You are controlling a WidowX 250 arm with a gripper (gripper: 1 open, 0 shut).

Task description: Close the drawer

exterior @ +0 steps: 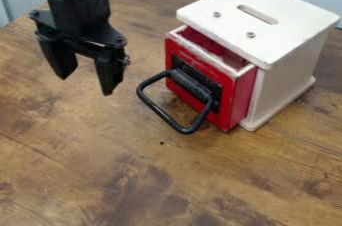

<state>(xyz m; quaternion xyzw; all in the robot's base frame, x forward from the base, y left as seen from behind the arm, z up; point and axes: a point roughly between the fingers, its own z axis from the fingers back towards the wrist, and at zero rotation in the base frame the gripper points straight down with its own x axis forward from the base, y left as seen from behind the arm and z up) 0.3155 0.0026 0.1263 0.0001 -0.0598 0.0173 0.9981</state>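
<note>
Where it juts out, the drawer (pixel 203 78) faces lower-left.

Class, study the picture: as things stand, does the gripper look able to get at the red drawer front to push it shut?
Probably yes. The gripper hangs open and holds nothing, left of the drawer, which sticks out of the white box. Only bare table and the drawer's black loop handle lie between them.

- The desk (pixel 94 170) in front of me is brown wood with dark, worn patches and lines in it.
- A cream-white wooden box (pixel 274 40) sits on the desk, toward the right.
- The top of the box has one long slot (pixel 258 14) in it.
- I can see two small dark dots on the top as well, near its front edge.
</note>
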